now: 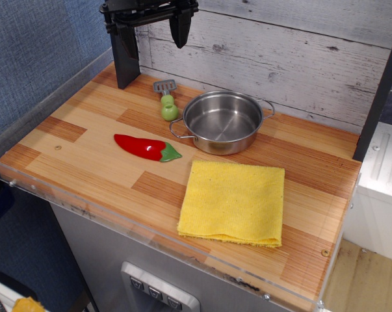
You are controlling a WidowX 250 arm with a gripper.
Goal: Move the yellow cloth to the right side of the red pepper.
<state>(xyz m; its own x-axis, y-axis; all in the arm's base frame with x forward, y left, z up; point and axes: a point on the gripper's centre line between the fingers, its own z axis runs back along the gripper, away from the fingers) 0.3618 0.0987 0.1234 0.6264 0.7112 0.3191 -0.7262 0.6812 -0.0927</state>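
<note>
The yellow cloth lies flat and folded on the wooden counter near the front right edge. The red pepper lies on its side to the left of the cloth, green stem cap pointing right, with a gap between the two. My gripper hangs high at the back left, above the counter, far from both. Its two black fingers stand apart and hold nothing.
A steel pot with two handles stands behind the cloth. A small spatula with a pale green handle lies left of the pot. A clear plastic rim lines the counter's front and left edges. A plank wall stands behind.
</note>
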